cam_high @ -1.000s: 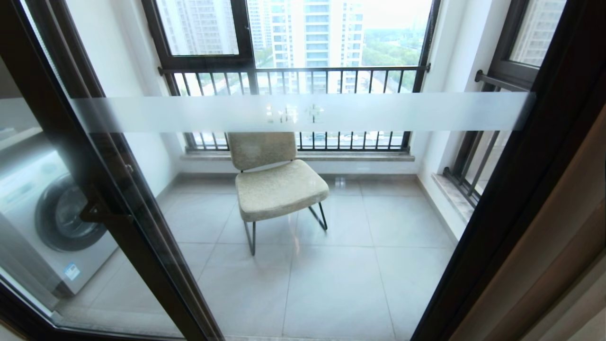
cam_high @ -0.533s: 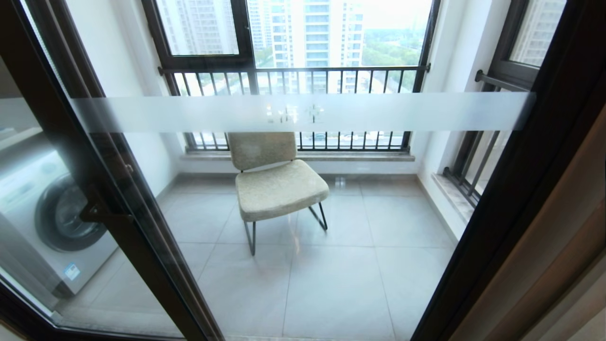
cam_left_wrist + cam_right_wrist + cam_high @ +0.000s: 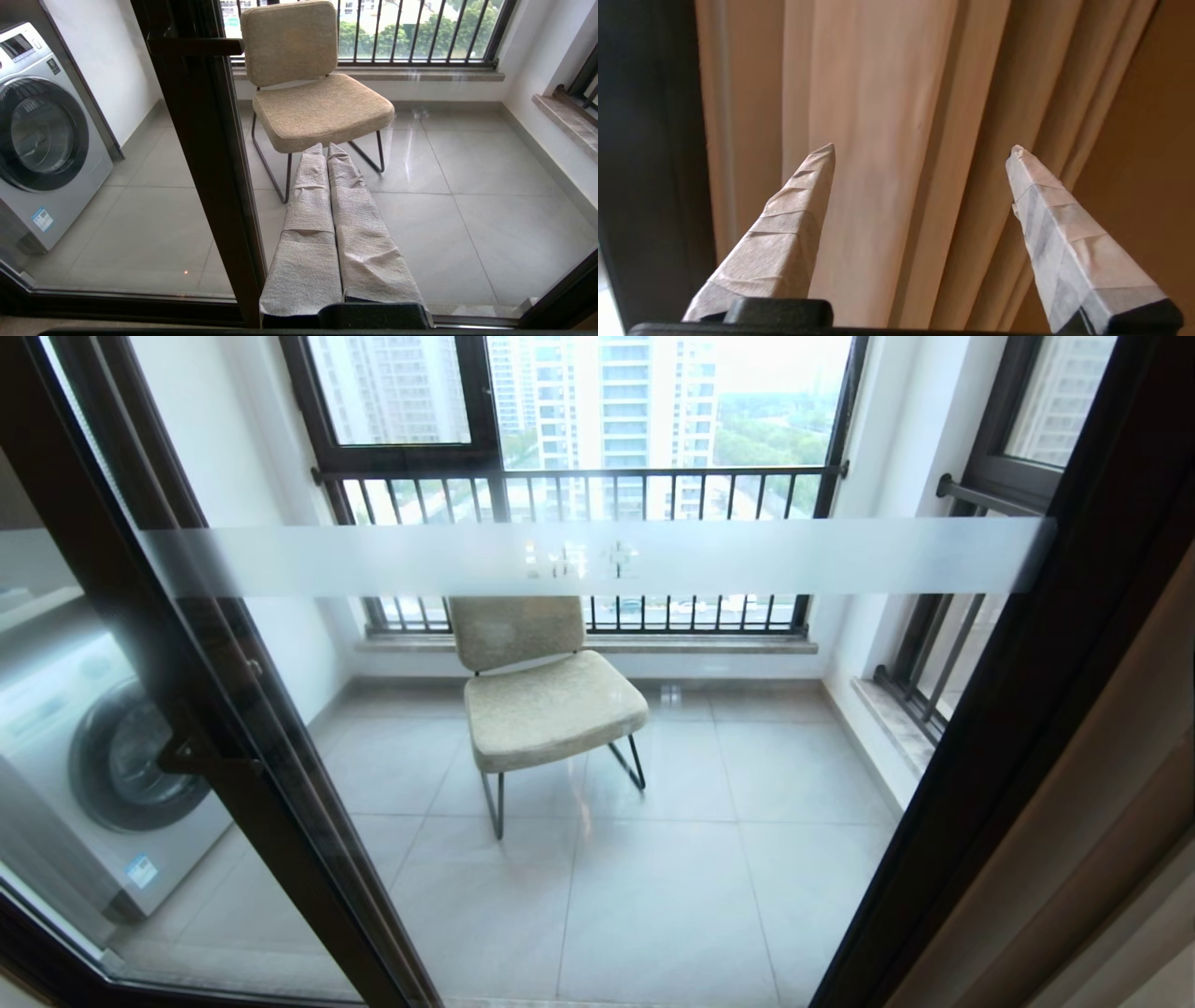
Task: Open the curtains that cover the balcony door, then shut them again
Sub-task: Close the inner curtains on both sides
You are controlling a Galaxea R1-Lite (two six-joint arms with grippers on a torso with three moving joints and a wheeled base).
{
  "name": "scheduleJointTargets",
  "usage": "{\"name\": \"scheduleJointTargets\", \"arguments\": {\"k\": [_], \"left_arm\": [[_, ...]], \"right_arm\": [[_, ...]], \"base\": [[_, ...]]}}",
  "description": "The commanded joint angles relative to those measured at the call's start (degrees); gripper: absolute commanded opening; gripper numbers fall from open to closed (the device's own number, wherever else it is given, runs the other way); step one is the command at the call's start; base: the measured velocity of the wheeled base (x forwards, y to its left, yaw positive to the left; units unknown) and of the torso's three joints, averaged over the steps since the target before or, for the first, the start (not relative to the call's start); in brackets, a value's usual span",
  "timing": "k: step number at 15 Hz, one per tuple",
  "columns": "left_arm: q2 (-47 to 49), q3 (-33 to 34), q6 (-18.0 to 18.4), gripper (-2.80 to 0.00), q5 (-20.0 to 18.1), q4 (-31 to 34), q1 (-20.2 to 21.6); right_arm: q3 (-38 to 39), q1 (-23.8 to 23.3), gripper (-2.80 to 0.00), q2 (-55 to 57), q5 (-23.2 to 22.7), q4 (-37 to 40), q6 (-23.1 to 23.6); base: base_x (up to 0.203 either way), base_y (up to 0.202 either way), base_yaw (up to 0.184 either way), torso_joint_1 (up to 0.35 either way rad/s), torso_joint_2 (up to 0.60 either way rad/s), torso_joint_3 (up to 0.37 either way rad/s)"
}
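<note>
The balcony door (image 3: 280,821) fills the head view: clear glass in a thick black frame, with a frosted band (image 3: 597,555) and a black lever handle (image 3: 201,756). The beige curtains (image 3: 1120,803) are gathered at the right edge, leaving the glass uncovered. Neither arm shows in the head view. In the right wrist view my right gripper (image 3: 922,148) is open, its taped fingers spread in front of the curtains' (image 3: 896,116) pleats, with nothing between them. My left gripper (image 3: 326,147) is shut and empty, pointing at the door's glass beside the black frame (image 3: 210,163).
Beyond the glass, a beige chair (image 3: 546,700) stands on the tiled balcony floor. A washing machine (image 3: 93,756) is at the left and railed windows (image 3: 579,485) at the back. A dark door frame post (image 3: 1008,709) runs beside the curtains.
</note>
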State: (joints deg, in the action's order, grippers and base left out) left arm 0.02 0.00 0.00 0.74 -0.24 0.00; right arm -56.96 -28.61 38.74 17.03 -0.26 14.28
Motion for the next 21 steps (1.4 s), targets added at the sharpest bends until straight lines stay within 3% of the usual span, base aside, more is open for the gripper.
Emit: {"name": "scheduleJointTargets", "arguments": {"k": [1,11,13,15,18,19,21], "left_arm": [[0.0,0.0,0.0,-2.80,0.0,0.0,0.0],[0.0,0.0,0.0,-2.80,0.0,0.0,0.0],[0.0,0.0,-0.1,-2.80,0.0,0.0,0.1],[0.0,0.0,0.0,-2.80,0.0,0.0,0.0],[0.0,0.0,0.0,-2.80,0.0,0.0,0.0],[0.0,0.0,0.0,-2.80,0.0,0.0,0.0],[0.0,0.0,0.0,-2.80,0.0,0.0,0.0]], "right_arm": [[-3.8,-6.2,0.00,5.9,-3.8,-0.7,-2.1],[-16.3,-6.9,0.00,26.0,-5.7,-3.7,-11.2],[-19.9,-6.8,0.00,30.3,-8.1,-5.3,-12.6],[-21.8,-6.9,0.00,33.5,-13.7,-9.1,-14.3],[-24.7,-6.9,0.00,36.7,-17.0,-12.9,-15.4],[-25.3,-6.9,-2.80,37.4,-18.4,-13.6,-15.5],[-25.2,-6.8,-2.80,37.6,-19.6,-13.9,-15.8]], "base": [[0.000,0.000,0.000,0.000,0.00,0.000],[0.000,0.000,0.000,0.000,0.00,0.000],[0.000,0.000,0.000,0.000,0.00,0.000],[0.000,0.000,0.000,0.000,0.00,0.000],[0.000,0.000,0.000,0.000,0.00,0.000],[0.000,0.000,0.000,0.000,0.00,0.000],[0.000,0.000,0.000,0.000,0.00,0.000]]}}
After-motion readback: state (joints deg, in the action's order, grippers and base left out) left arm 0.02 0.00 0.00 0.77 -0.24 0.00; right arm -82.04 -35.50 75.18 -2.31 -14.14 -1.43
